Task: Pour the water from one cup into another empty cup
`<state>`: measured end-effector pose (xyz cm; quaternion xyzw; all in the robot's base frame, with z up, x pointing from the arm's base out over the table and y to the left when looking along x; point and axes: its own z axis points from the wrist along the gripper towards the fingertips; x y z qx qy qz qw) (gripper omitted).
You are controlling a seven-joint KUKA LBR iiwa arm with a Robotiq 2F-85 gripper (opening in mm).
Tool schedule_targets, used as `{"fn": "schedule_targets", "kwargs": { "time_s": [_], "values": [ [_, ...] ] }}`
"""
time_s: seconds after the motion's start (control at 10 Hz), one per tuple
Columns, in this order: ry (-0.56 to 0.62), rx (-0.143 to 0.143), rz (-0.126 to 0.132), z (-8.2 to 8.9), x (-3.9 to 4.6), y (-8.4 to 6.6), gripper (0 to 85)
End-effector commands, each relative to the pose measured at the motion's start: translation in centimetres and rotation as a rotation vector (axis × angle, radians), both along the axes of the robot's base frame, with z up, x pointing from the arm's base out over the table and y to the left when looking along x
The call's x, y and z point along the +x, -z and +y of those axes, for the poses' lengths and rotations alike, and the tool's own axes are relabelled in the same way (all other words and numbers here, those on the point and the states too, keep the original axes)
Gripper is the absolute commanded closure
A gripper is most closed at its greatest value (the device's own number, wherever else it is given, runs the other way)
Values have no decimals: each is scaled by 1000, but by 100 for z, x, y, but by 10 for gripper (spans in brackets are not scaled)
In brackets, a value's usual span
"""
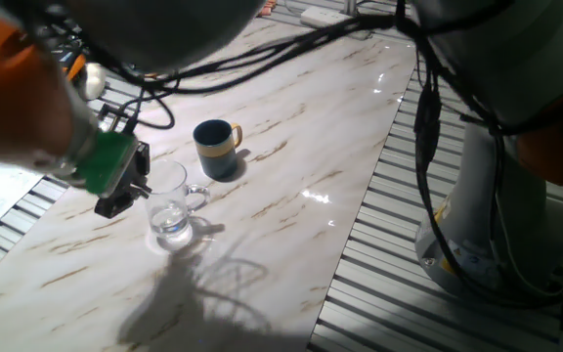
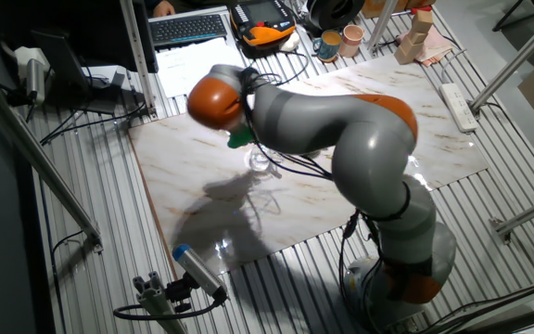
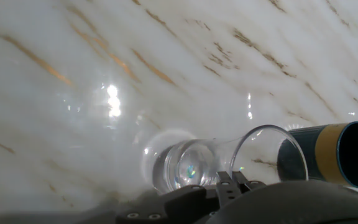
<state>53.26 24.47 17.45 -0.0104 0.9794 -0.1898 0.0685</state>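
The clear glass mug (image 1: 172,207) hangs upright from my gripper above the marble table (image 1: 291,166), with a little water (image 1: 172,225) in its bottom. Just behind it to the right stands the dark blue mug (image 1: 215,149) with a yellow handle. My gripper (image 1: 130,194) leans in from the left at the glass mug's rim. In the hand view its fingertips (image 3: 234,180) sit pinched close together on the near rim wall of the glass mug (image 3: 191,168), and the dark blue mug (image 3: 340,152) lies just beyond. The arm hides most of the glass mug (image 2: 260,162) in the other fixed view.
Black cables (image 1: 291,44) hang over the far side of the table. The robot base (image 1: 497,196) stands on the ribbed floor to the right. A teal cup (image 2: 330,44) and a pinkish cup (image 2: 351,39) stand beyond the table's far end, with a power strip (image 2: 459,105) beside it.
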Motion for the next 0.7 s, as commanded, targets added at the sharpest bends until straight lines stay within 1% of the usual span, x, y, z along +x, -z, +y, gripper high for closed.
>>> {"fn": "schedule_targets", "kwargs": {
  "time_s": [0.0, 0.1, 0.3, 0.5, 0.6],
  "values": [
    [1, 32, 1, -8, -3, -2, 850],
    [0, 48, 1, -19, -5, -7, 850],
    [-2, 52, 6, -44, -5, -52, 850],
    [-4, 93, 6, -104, 10, -68, 850],
    [-6, 108, 7, -138, 21, -69, 850]
  ]
}}
